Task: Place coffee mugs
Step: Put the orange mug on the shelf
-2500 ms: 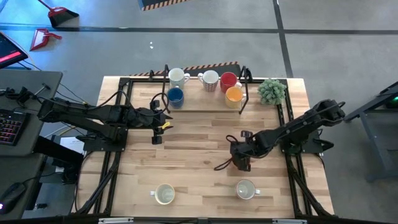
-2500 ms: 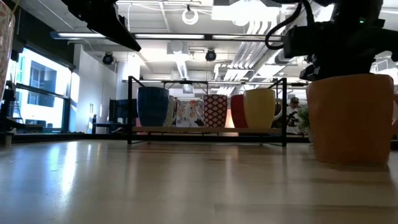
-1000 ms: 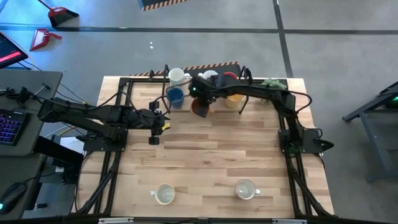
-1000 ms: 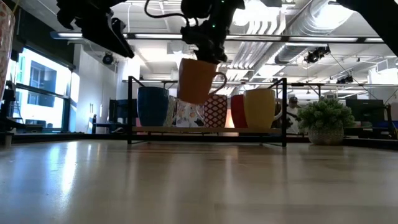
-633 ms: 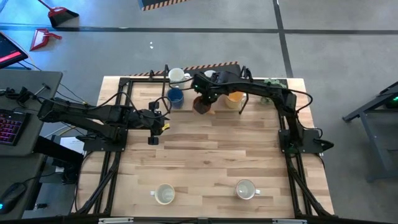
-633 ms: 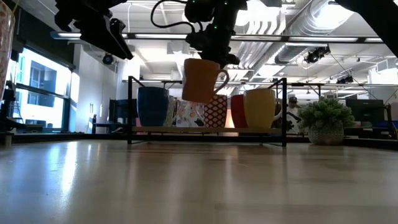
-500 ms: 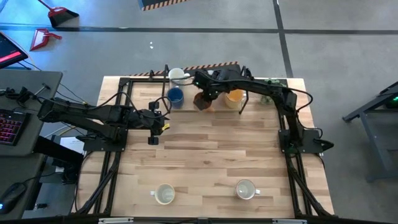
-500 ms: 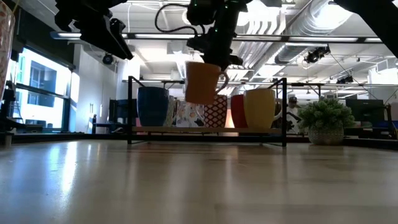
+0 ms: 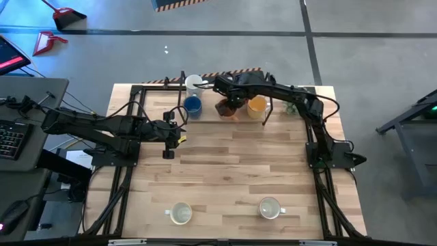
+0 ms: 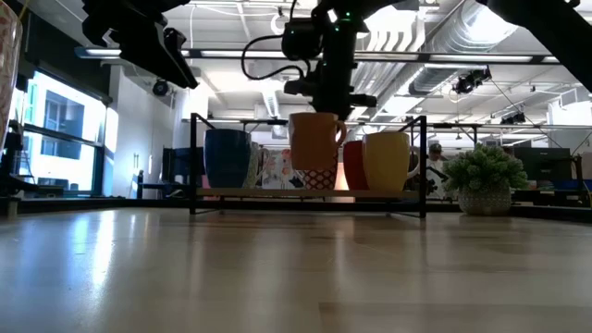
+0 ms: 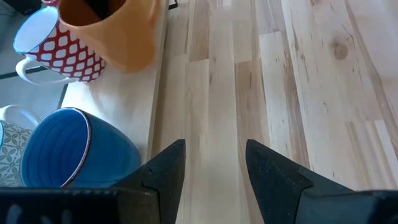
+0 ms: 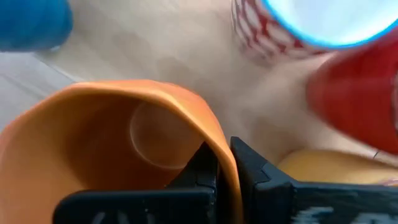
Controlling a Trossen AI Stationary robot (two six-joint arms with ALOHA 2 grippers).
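Orange mug [image 9: 226, 108] pinched by rim in right gripper [image 9: 231, 100], hanging upright just above rack [image 9: 268, 92] slot between blue mug [image 9: 192, 104] and yellow mug [image 9: 257, 104]; left gripper [image 9: 168, 145] spread, farther off.

The red mug [image 12: 357, 106] is blurry and cut off, and the patterned mug shows beside the orange mug [image 10: 315, 141].

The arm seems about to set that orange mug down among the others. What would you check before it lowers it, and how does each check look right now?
1. Grip: right gripper pinches the orange mug by its rim: ok.
2. Mug upright in the low view: ok.
3. Free spot between the blue mug and the yellow mug: ok.
4. Clearance to the red-and-white patterned mug behind: cannot tell.
5. Mug's bottom touching the shelf: not yet.
6. Left gripper open, off to the side: ok.
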